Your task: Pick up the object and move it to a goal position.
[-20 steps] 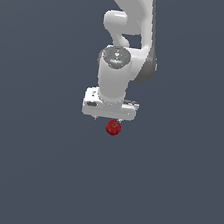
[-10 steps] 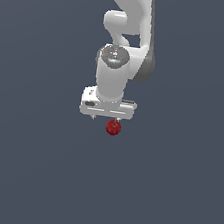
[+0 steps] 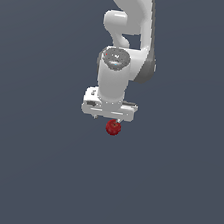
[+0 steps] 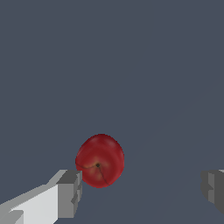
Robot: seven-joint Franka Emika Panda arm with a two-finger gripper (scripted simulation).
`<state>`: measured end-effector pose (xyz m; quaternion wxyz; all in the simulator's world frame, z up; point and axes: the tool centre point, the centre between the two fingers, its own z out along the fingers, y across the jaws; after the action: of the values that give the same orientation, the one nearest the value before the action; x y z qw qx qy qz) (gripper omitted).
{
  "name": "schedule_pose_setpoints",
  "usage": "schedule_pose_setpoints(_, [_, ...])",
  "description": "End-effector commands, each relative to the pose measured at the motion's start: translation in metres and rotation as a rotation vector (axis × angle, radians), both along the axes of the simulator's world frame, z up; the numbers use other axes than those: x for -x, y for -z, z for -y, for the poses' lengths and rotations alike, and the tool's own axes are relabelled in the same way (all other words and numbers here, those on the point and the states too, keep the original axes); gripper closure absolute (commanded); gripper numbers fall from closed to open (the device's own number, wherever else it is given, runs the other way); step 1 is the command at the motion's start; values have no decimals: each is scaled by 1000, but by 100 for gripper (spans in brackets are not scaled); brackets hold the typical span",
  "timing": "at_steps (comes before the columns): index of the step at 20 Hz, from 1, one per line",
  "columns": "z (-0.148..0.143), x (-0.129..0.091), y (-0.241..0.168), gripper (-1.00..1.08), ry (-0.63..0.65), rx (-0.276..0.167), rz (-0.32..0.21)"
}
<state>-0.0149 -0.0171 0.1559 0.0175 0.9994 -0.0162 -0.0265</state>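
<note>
The object [image 3: 113, 127] is a small dark red apple-like ball lying on the flat grey ground, just below the white hand in the exterior view. In the wrist view the object [image 4: 100, 160] shows its dimple and sits between the fingers, off-centre. One grey fingertip [image 4: 70, 192] is right beside it, and I cannot tell whether they touch. The other fingertip [image 4: 213, 187] stands well apart. My gripper [image 4: 141, 189] is open and holds nothing. In the exterior view the gripper [image 3: 111, 119] fingers are mostly hidden under the hand.
The white arm [image 3: 129, 20] rises behind the hand toward the top of the exterior view. Uniform grey ground [image 3: 34, 174] surrounds the object on every side.
The hand has hardly moved in the exterior view, no closer to the object. The object itself has not moved.
</note>
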Motion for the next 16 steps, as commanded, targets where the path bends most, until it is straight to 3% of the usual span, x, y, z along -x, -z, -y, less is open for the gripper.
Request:
schedule_pose_setpoints(1, [-3,2,4,-92,38,-1,4])
schedule_pose_setpoints(16, [-23,18,36,-92,407,-9,38])
